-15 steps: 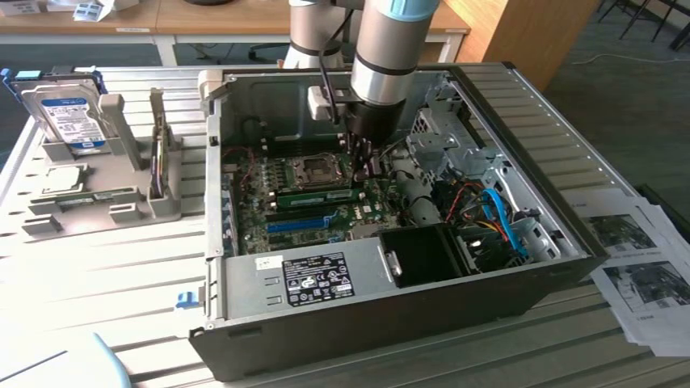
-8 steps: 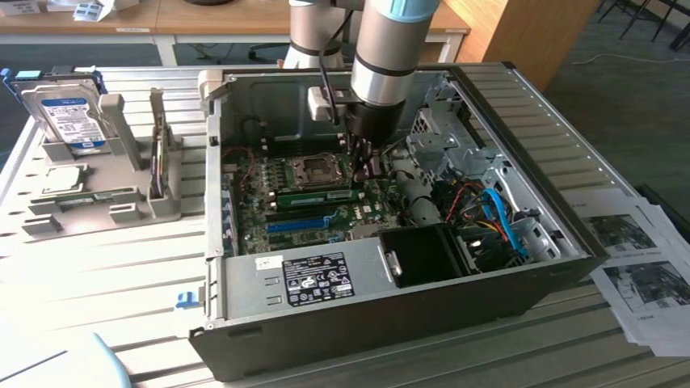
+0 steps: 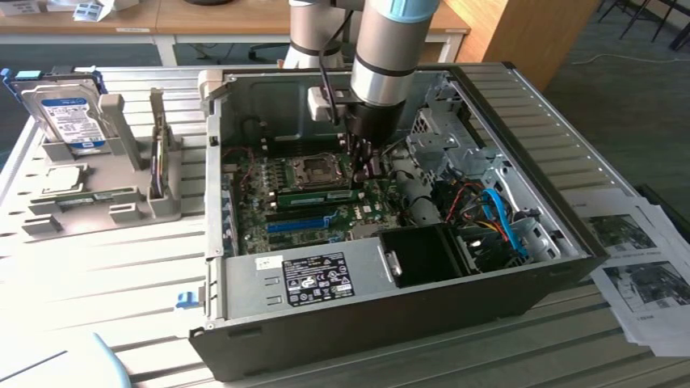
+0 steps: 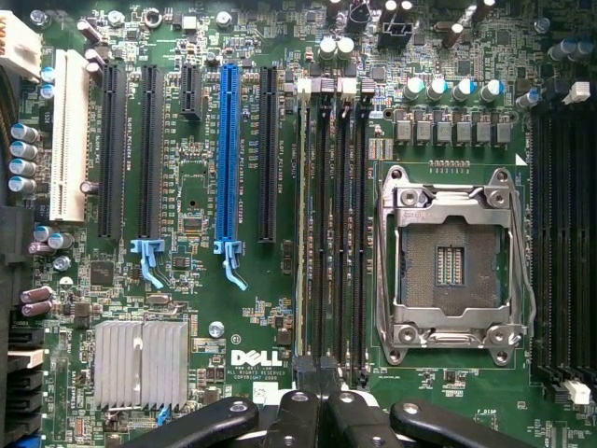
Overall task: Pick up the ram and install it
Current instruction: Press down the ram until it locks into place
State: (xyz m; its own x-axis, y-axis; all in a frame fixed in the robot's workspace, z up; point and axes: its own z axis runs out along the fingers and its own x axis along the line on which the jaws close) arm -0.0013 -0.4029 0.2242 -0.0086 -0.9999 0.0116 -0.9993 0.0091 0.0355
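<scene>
The gripper [image 4: 320,397] hangs closed over the motherboard [image 4: 242,308], just beside the CPU socket [image 4: 452,261]. The ram [image 4: 303,224] stands on edge in the memory slots [image 4: 334,233] beside that socket, its long axis running along them straight away from the fingertips, which touch its near end.

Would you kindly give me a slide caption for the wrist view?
Shut pincer poised over the Dell motherboard, at the black memory slots beside the empty CPU socket.

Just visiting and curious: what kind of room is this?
Probably a lab or workshop for computer assembly: an opened computer case on a slatted table, a hard drive in a stand, office desks behind.
</scene>
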